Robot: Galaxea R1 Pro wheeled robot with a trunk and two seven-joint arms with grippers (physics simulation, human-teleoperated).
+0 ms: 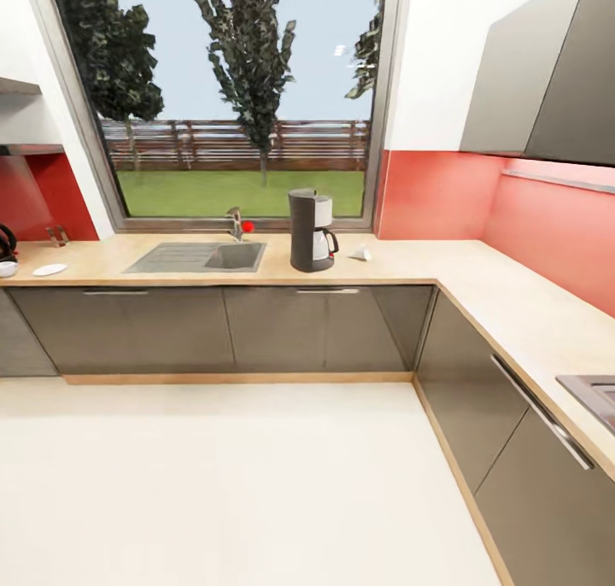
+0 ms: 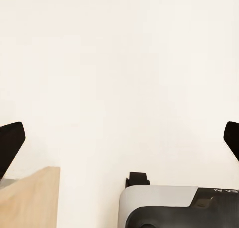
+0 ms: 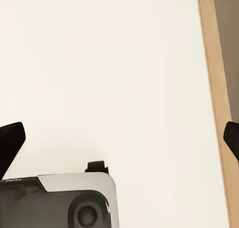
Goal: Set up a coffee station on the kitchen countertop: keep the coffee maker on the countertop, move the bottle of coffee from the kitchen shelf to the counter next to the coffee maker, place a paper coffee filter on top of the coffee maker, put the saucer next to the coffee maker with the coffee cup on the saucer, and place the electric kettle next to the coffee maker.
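Robot stood back from the bench [image 1: 196, 266], arms hanging down, so both wrist views faced floor. Left claw [image 2: 119, 141] and right claw [image 3: 119, 138] were spread apart, empty. Head view added the coffee maker [image 1: 310, 230] beside the sink [image 1: 198, 257], paper coffee filter [image 1: 361, 254] just right, saucer [image 1: 49, 270] far left.

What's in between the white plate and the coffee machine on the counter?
In the head view, the sink with its tap sits in the kitchen countertop between the saucer and the coffee maker.
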